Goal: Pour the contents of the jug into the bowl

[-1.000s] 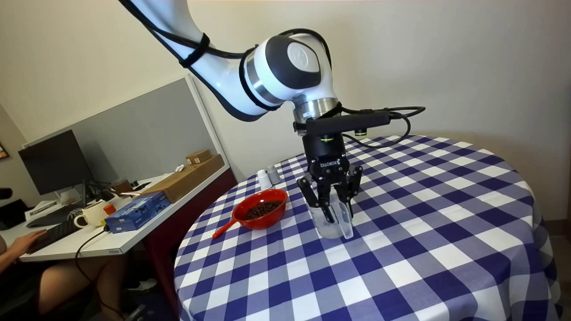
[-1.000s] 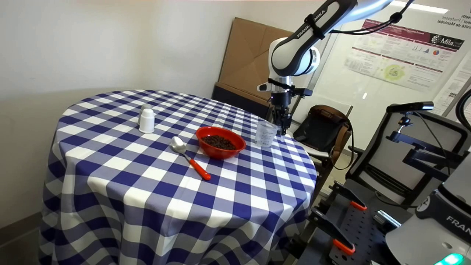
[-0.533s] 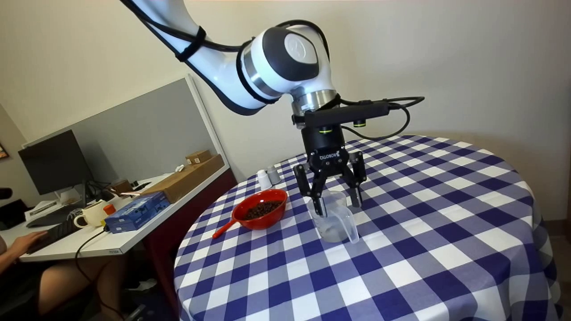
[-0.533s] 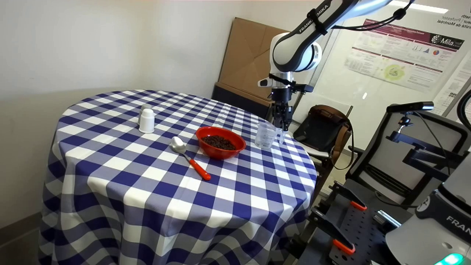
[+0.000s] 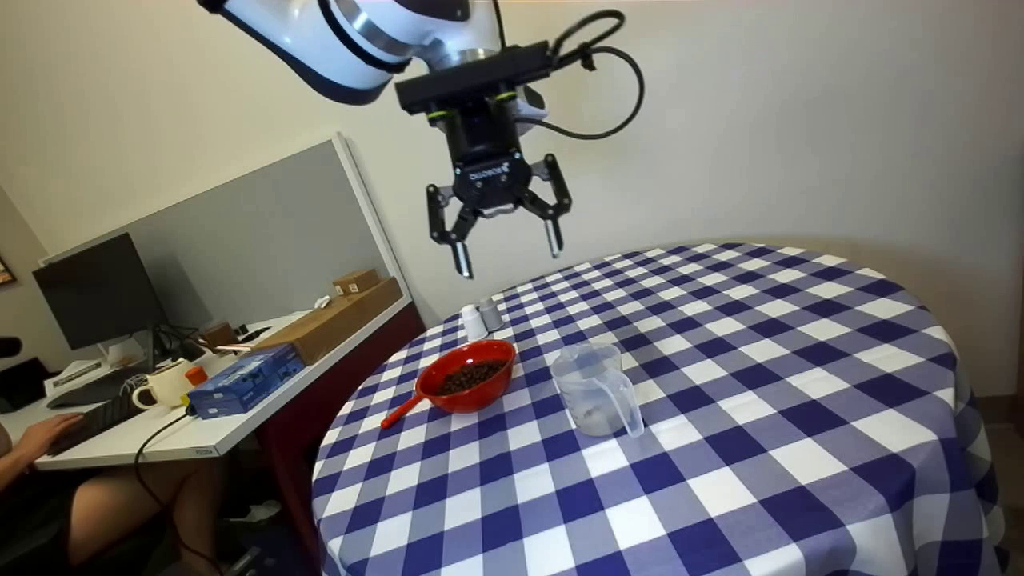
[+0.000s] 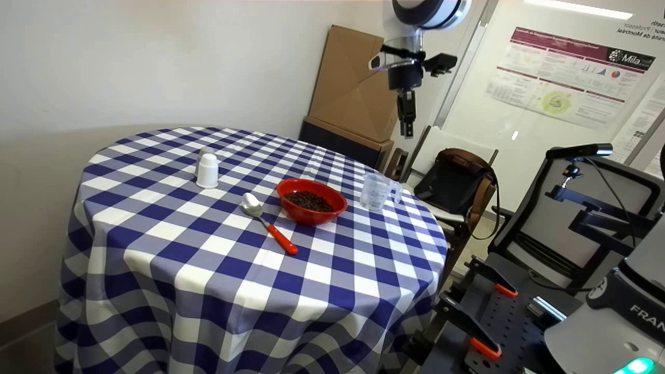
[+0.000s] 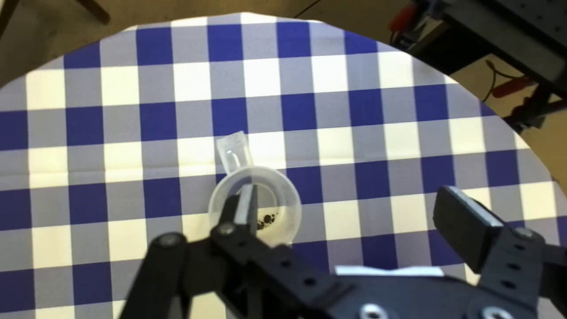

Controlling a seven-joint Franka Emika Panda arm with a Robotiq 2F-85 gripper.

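The jug [image 5: 582, 392] stands upright on the checked tablecloth [image 5: 768, 436], near the bowl [image 6: 311, 216] but not touching it, and nothing grips it. The pouring looks done, or very nearly: the bowl holds a layer of small dark pieces [image 6: 307, 200], while in the wrist view the jug shows only a few like them at its bottom. My judgement is that the main work is finished; what is left, if every piece counts, is that small remainder, which would call for a further tipping. Part of the jug's inside is hidden by a finger in that view, so I cannot tell exactly how much it holds.

The jug itself is small, see-through and slightly cloudy, round at the mouth, with a handle that points away from the bowl. Faint marks show on its side in an exterior view, too small to read. The bowl is red, round and level.

The gripper [image 5: 512, 266] hangs well above the jug, its fingers spread wide with nothing between them.

Farther out, a spoon [image 6: 271, 229] lies just beside the bowl, and a white shaker [image 6: 207, 172] and a grey shaker [image 5: 490, 314] stand together, well apart from the jug.
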